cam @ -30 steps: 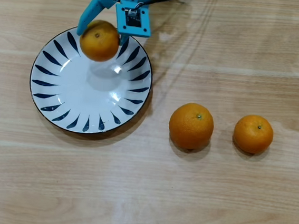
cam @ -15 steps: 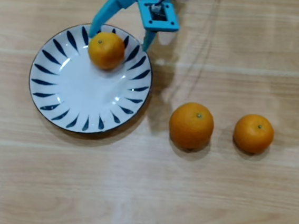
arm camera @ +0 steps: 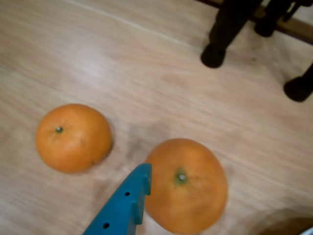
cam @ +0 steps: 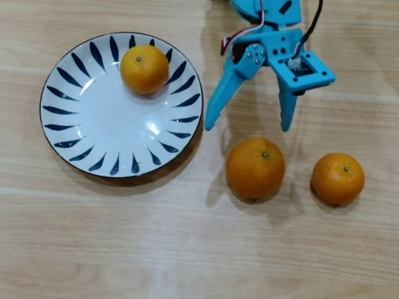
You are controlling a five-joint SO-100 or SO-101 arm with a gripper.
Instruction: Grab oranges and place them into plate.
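Observation:
The white plate (cam: 96, 122) with dark blue rim strokes lies at the left in the overhead view. One small orange (cam: 144, 68) rests on its far part. The large orange (cam: 255, 167) and another small orange (cam: 338, 178) lie on the table to the right of the plate. My blue gripper (cam: 248, 124) is open and empty, its fingertips just short of the large orange and spread wider than it. In the wrist view one blue finger (arm camera: 124, 205) sits beside the large orange (arm camera: 188, 188), with the small orange (arm camera: 73, 138) to its left.
The wooden table (cam: 189, 261) runs to all edges of the overhead view. The arm's blue body (cam: 266, 4) enters from the top. Dark stand legs (arm camera: 222, 34) rise at the top right of the wrist view.

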